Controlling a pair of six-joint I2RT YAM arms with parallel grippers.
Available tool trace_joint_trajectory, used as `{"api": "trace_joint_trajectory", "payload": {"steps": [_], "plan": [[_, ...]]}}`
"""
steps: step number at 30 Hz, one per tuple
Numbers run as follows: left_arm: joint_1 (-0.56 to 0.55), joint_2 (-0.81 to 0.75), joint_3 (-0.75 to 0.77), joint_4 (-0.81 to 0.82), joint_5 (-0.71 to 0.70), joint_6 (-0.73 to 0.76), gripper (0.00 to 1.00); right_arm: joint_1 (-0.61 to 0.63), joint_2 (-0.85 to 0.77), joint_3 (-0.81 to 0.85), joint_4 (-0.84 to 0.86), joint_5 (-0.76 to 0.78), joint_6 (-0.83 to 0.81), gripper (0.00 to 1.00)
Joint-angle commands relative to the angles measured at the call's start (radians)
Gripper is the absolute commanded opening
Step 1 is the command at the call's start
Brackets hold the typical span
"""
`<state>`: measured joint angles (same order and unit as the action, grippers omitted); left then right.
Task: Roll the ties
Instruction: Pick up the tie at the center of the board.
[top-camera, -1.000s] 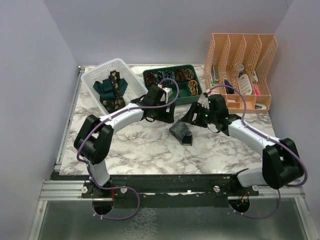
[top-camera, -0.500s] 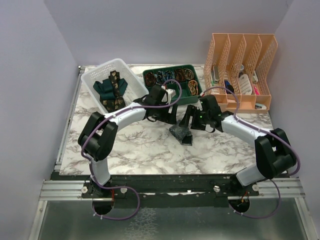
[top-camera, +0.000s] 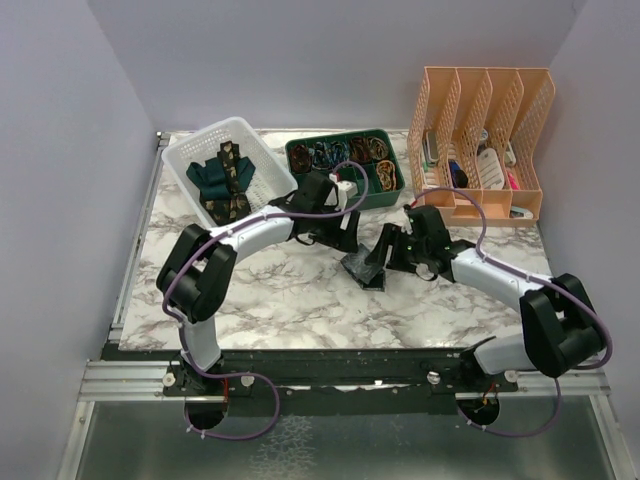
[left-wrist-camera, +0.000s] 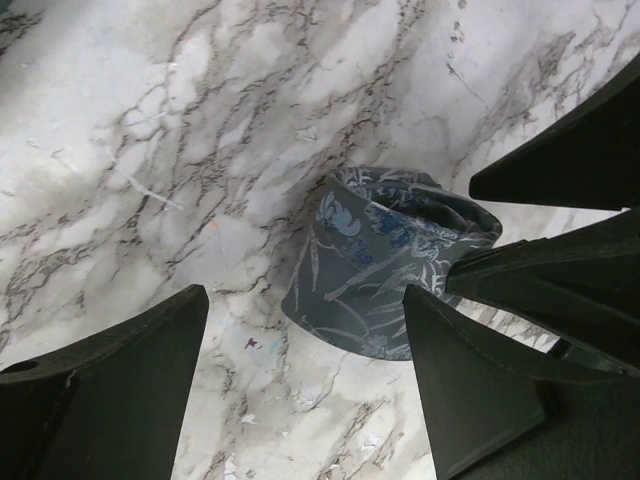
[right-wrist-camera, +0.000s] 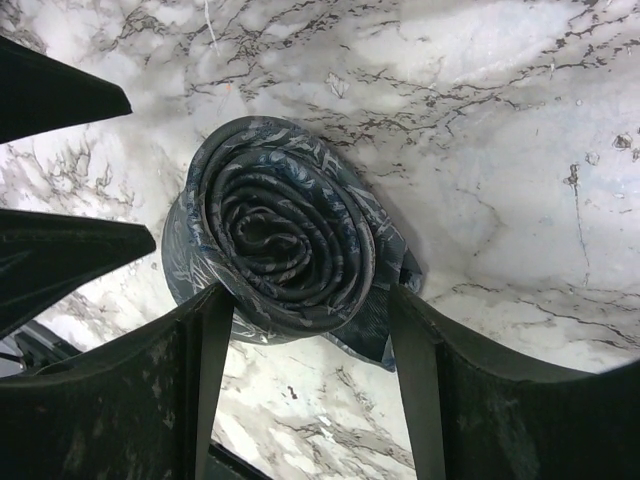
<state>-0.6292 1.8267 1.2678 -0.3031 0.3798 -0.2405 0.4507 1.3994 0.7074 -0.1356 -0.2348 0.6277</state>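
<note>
One blue-grey patterned tie (right-wrist-camera: 275, 240), coiled tight, stands on the marble table (top-camera: 270, 295) mid-field. Right gripper (right-wrist-camera: 305, 300) has swung in to straddle it, fingers (right-wrist-camera: 150, 380) narrowing; firm hold unconfirmed. Left gripper (left-wrist-camera: 305, 300) hangs spread, clear. Roll looks nearly finished, likely bound for green tray (top-camera: 345, 134).

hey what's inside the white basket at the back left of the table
A dark teal tie and a black-brown, gold-patterned tie, heaped together. They cover part of the white basket's floor, so anything beneath them cannot be seen.
</note>
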Motion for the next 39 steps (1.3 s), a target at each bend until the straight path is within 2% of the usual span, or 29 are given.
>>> {"api": "trace_joint_trajectory", "payload": {"steps": [1,15,29,35,39], "plan": [[-0.034,0.009,0.010,0.017,0.064,0.043,0.80,0.000,-0.039,-0.046,0.038,0.017,-0.010,0.68],[-0.035,0.029,-0.062,0.174,0.211,0.074,0.82,-0.028,-0.043,-0.123,0.091,-0.012,-0.050,0.66],[-0.017,0.089,-0.139,0.333,0.355,0.001,0.83,-0.049,-0.046,-0.165,0.127,-0.040,-0.062,0.65],[-0.017,0.121,-0.147,0.333,0.415,-0.023,0.81,-0.049,-0.035,-0.173,0.128,-0.044,-0.065,0.65],[-0.017,0.130,-0.169,0.358,0.433,-0.044,0.75,-0.050,-0.030,-0.184,0.168,-0.053,-0.062,0.65]]}}
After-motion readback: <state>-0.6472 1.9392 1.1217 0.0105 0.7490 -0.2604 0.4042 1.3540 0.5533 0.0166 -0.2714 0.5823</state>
